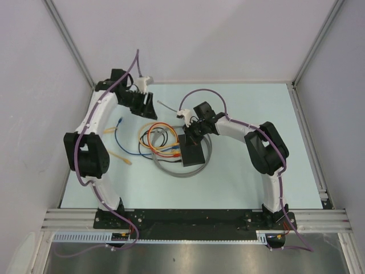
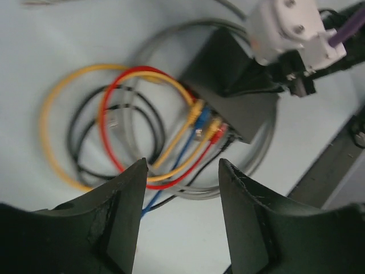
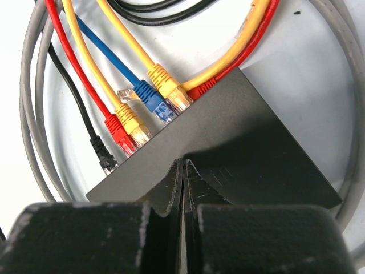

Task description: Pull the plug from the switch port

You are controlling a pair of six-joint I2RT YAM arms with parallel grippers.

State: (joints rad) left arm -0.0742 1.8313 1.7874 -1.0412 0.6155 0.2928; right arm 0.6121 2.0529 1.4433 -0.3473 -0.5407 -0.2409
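At the middle of the worktop (image 1: 245, 188) the switch (image 3: 245, 148) lies flat, and the right hand (image 3: 182, 162) presses on its plain top with fingers together, holding nothing and apparently pinning it down. Along its port side the blue plug (image 3: 149, 98) and its black, red and yellow neighbours look seated, while a clear plug (image 3: 126, 94) seems to lie loose just beside them, so one pull may be done. Farther off, behind the switch and to its left, the left hand (image 2: 182, 165) hangs empty, fingers apart, well away from the ports.
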